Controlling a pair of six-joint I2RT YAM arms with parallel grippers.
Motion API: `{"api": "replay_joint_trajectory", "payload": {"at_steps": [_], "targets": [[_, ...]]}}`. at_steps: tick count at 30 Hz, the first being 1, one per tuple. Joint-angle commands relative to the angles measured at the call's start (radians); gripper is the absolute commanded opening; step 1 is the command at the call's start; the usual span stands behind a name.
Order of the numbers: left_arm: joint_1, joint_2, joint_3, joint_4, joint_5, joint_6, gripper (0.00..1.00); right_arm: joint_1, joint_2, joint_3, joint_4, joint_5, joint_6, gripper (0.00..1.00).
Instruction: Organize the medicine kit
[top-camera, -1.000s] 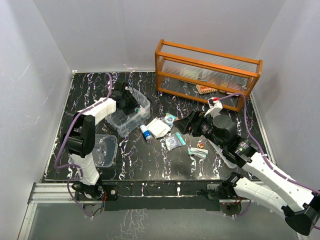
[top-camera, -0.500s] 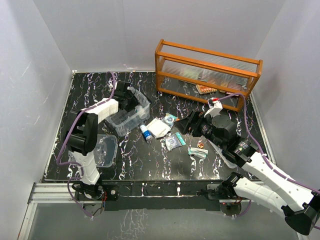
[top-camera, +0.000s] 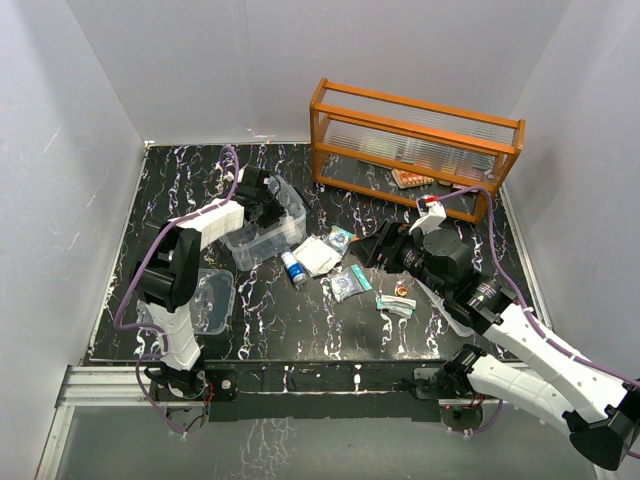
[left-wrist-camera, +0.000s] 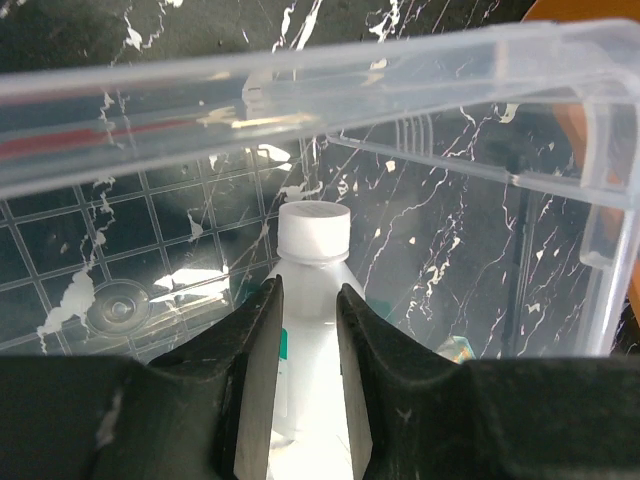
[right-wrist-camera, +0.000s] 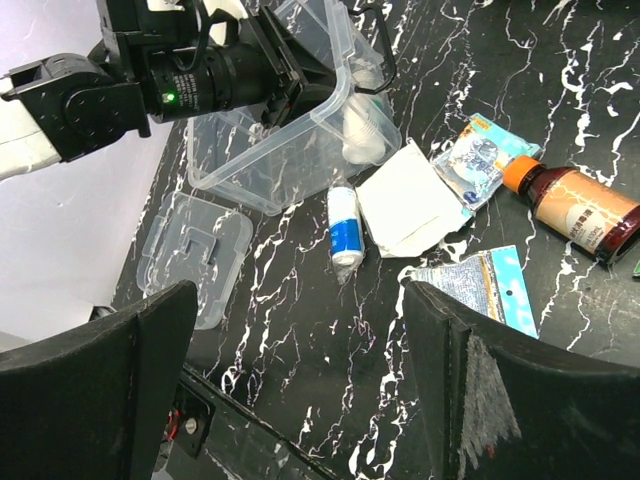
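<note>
The medicine kit (top-camera: 268, 228) is a clear plastic box at the table's left middle, and its rim (left-wrist-camera: 300, 70) crosses the left wrist view. It also shows in the right wrist view (right-wrist-camera: 270, 150). Its clear lid (top-camera: 207, 300) lies apart on the table at the near left. My left gripper (top-camera: 262, 203) reaches into the box and is shut on a white bottle (left-wrist-camera: 313, 225), held by its body. My right gripper (top-camera: 376, 246) is open and empty above the loose items in the middle of the table.
Loose on the table are a small blue-and-white bottle (right-wrist-camera: 343, 225), a white packet (right-wrist-camera: 405, 200), sachets (right-wrist-camera: 475, 160), a brown bottle with an orange cap (right-wrist-camera: 575, 210) and a green-and-white tube (top-camera: 395, 304). An orange glass-fronted rack (top-camera: 415, 150) stands at the back right.
My left gripper has moved a little to the right, further into the box, and the box has shifted slightly with it. The right arm has not moved.
</note>
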Motion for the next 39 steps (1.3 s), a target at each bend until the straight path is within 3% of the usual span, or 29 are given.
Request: {"api": "replay_joint_trajectory", "payload": {"at_steps": [1,9,17,23,27,32,39], "targets": [[-0.015,-0.057,-0.006,-0.065,-0.018,0.01,0.27,0.0,0.001,0.001,-0.009,0.061,0.011,0.82],[-0.015,-0.102,0.13,-0.169,-0.014,0.175,0.39,-0.001,0.036,0.022,-0.113,0.253,0.02,0.82],[-0.012,-0.19,0.22,-0.286,0.061,0.291,0.46,-0.004,0.244,0.089,-0.141,0.348,-0.261,0.83],[-0.008,-0.31,0.188,-0.378,0.108,0.338,0.48,-0.028,0.408,0.146,-0.129,0.324,-0.461,0.85],[-0.006,-0.429,0.132,-0.409,0.158,0.362,0.51,-0.077,0.492,0.161,-0.088,0.218,-0.587,0.86],[-0.005,-0.582,0.044,-0.411,0.207,0.359,0.54,-0.162,0.619,0.187,-0.048,0.101,-0.678,0.84],[-0.001,-0.692,-0.019,-0.438,0.257,0.341,0.57,-0.183,0.745,0.247,-0.06,-0.002,-0.776,0.81]]}}
